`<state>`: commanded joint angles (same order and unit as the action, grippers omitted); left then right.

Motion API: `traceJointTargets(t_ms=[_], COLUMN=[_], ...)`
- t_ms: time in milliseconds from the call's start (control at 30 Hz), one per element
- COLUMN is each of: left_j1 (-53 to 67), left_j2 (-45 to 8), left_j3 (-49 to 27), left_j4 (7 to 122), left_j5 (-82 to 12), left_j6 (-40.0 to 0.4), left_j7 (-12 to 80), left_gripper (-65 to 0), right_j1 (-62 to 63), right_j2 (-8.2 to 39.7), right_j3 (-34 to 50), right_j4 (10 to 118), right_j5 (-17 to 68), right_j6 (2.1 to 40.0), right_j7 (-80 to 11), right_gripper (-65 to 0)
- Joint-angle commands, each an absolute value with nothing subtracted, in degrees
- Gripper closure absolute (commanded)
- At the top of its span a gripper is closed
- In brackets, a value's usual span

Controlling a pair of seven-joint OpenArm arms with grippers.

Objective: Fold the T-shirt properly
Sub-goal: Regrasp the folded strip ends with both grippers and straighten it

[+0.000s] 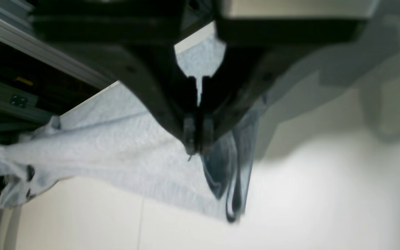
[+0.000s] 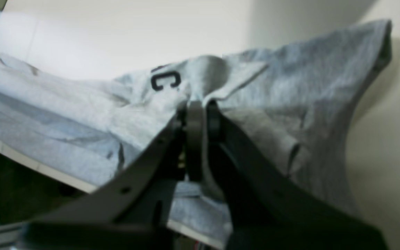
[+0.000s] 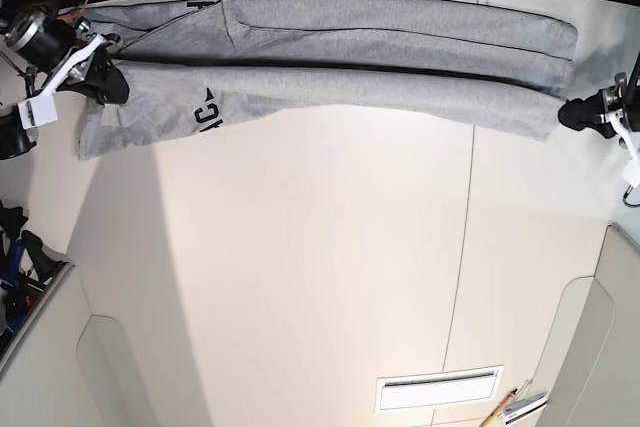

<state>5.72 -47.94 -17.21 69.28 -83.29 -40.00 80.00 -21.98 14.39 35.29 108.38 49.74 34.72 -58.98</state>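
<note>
**Shirt stretched between both arms at the far edge**

The T-shirt [image 3: 340, 72] lies in a long band across the far side of the table [image 3: 320, 267], partly folded, some black lettering showing near its left end. The right gripper [image 2: 200, 114] is clamped on cloth at the left end; the left gripper [image 1: 198, 139] pinches the right end, jaws nearly together. This looks like a lengthwise fold in progress. The next move likely calls for both arms to carry the held edge together, keeping the cloth taut and level.
</note>
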Motion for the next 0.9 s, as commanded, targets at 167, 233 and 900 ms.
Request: traceJointTargets(t_ms=[167,233,900], left_j1=[8.36,9.13,17.96], left_j2=[-47.94,-47.94,-47.22], left_j3=[-17.21,-17.21,-29.69], left_j4=[69.28,69.28,69.28], left_j5=[-83.74,-83.74,-85.0], left_j6=[-40.0,-40.0,-40.0], left_j7=[80.0,80.0,80.0], left_gripper=[0.0,0.0,-39.6], right_j1=[-22.46,-22.44,-22.41], right_j2=[14.41,14.41,13.15], right_j3=[35.29,35.29,45.6], right_j4=[107.63,106.52,109.8], right_j5=[46.63,46.41,55.22], right_j6=[34.46,34.46,34.68], right_j7=[-59.0,-59.46,-59.99], right_gripper=[0.0,-10.3,0.0])
